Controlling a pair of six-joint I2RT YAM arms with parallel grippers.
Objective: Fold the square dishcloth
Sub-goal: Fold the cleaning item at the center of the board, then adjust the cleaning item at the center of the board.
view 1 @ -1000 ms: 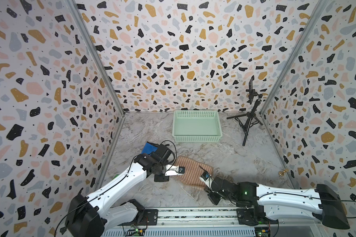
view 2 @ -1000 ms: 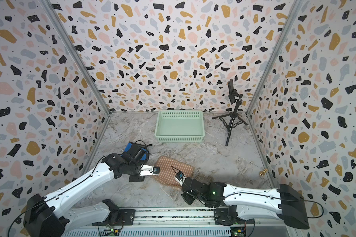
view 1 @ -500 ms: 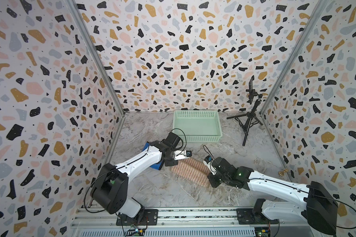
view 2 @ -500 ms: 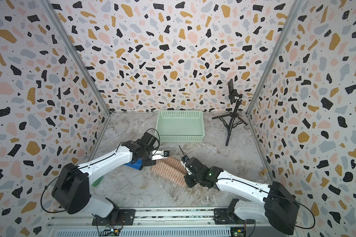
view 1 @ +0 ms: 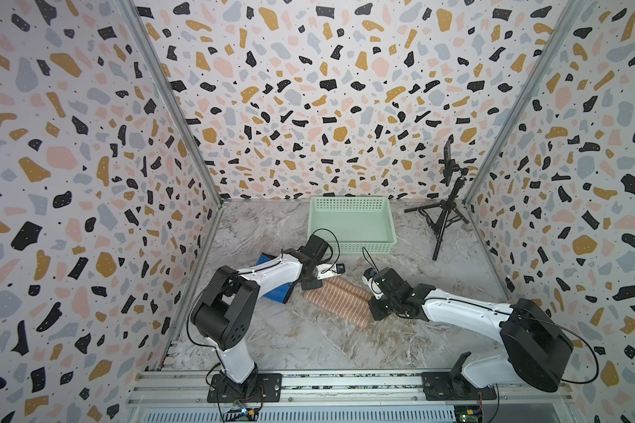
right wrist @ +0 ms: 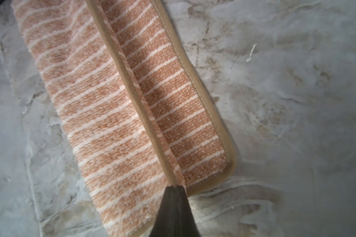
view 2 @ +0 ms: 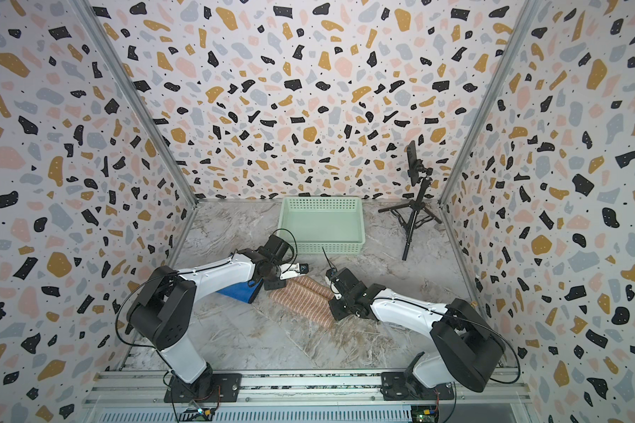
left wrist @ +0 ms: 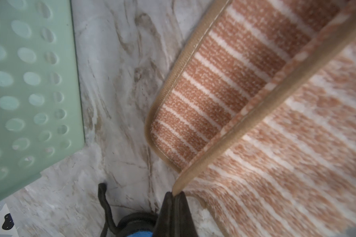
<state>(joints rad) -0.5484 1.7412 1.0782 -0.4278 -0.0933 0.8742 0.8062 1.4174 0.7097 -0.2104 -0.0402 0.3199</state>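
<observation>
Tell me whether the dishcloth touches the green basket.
No, in the left wrist view bare marble floor separates the dishcloth from the green basket.

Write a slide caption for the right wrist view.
Right jaws shut on the tan hem of the orange-striped dishcloth, folded partway over itself on the marbled table.

My left arm: forearm low, reaching toward 2 o'clock; left gripper (left wrist: 174,194) pinched tight on the dishcloth (left wrist: 214,92) hem. My right arm: forearm toward 9 o'clock; right gripper (right wrist: 175,187) likewise pinched on the hem.
</observation>
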